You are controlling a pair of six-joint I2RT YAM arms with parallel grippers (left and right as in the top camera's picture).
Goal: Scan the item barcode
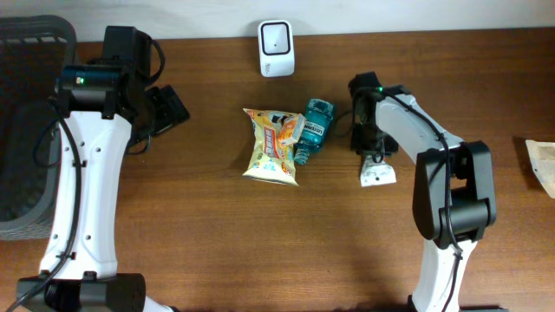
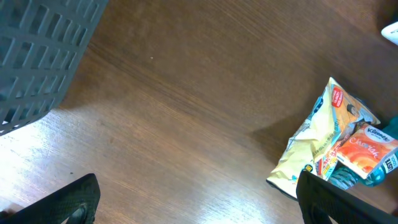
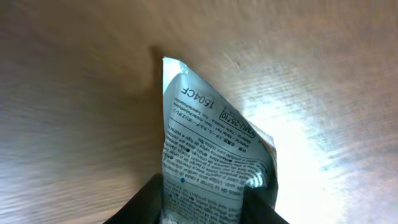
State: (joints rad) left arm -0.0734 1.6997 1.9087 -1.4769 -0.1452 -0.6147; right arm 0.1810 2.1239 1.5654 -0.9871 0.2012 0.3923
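White sachet (image 1: 378,175) lies right of centre in the overhead frame, pinched by the right gripper (image 3: 205,200); the left gripper (image 2: 199,208) hangs spread wide. We should grip it firmly, lift it, and turn its printed face toward the scanner (image 1: 276,48) at top centre.

Crumpled white printed sachet (image 3: 205,143) in right claw (image 3: 204,200), white scanner (image 1: 276,48) well apart, behind.

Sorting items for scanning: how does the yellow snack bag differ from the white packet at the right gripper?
The snack bag is yellow, the white packet plain with black print. The snack bag is larger than the packet. The bag lies free beside the teal bottle; the packet is pinched in the right gripper. Both are soft pouches.
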